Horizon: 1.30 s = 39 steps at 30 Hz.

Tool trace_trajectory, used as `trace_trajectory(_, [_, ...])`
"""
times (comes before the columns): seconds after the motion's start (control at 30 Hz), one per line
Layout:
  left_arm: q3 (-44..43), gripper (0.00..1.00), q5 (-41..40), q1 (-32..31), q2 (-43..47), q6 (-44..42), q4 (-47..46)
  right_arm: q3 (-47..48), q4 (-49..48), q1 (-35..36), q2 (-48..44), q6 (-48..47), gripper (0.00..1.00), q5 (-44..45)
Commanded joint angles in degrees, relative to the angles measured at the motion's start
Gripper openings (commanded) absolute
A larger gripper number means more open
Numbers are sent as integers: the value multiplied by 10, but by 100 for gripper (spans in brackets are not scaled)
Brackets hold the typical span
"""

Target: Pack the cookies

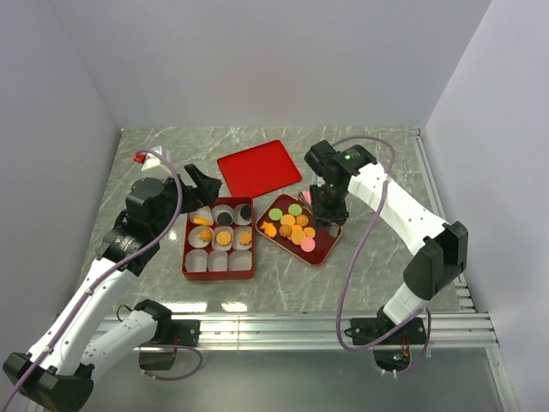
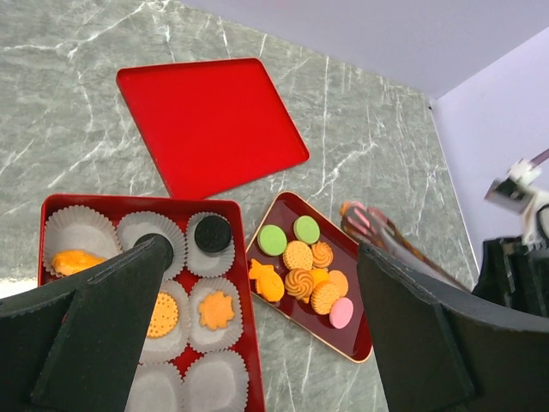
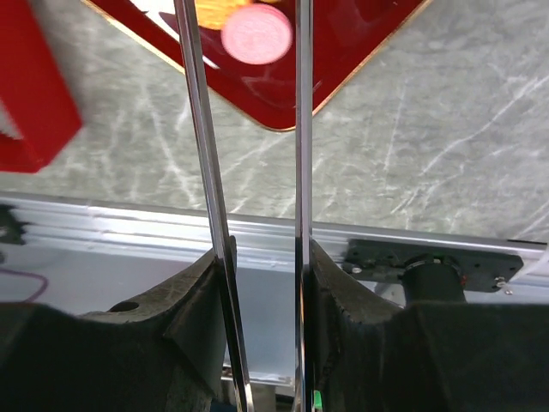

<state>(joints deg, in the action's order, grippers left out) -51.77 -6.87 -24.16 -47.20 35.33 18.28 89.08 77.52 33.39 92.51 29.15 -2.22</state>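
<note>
- The right gripper [image 1: 319, 213] is held over the tray [image 2: 358, 339]. Two long metal blades [image 3: 206, 172] are carried in its jaws.
- In the right wrist view the blades are seen standing apart with a narrow gap. Their tips are cut off at the top of that view.
- A pink cookie [image 3: 256, 34] lying on the tray is seen through the gap. Whether anything is pinched at the tips cannot be told.
- From the left wrist view the blade tips are seen near the tray's far edge, too small and blurred for contact to be judged.
- The left gripper [image 1: 204, 184] is held over the far edge of the box [image 2: 129, 201]. Its fingers [image 2: 94, 335] are spread as wide as they go, and nothing is held or touched.
- The cookies [image 2: 298, 257] are split between tray and box.
- On the tray ten can be counted: two green, one pink and seven orange, some of them overlapping.
- One red box is set just left of the tray, and nine white cups [image 2: 214, 382] are laid in it in three rows of three.
- At least five cookies are seen in the cups: two black in the far row, one half hidden by a finger, and three orange, one of them flower-shaped. The left cup of the middle row is hidden by that finger in the left wrist view.
- One flat red lid [image 2: 210, 124] is laid on the table [image 2: 369, 129] beyond the box and tray, apart from both.
</note>
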Motion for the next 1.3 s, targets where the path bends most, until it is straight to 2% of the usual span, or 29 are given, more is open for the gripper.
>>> trace_trajectory(0.0, [-14,99,2,-6,2,-6,-14,71,43,9,5,-1,33,-25])
trace_trajectory(0.17, [-22,100,8,-8,-3,-5,-12,180,50,56,53,-8,33,-48])
trace_trajectory(0.37, [-31,99,9,-8,-3,-5,-6,229,31,127,99,-3,33,-95])
trace_trajectory(0.7, [-37,100,-1,-9,7,-4,9,274,15,206,154,-41,33,-175])
trace_trajectory(0.93, [-40,99,7,-8,3,1,13,253,-1,226,154,-44,33,-190])
trace_trajectory(1.27, [-33,99,20,-9,7,6,12,274,8,275,202,-50,32,-173])
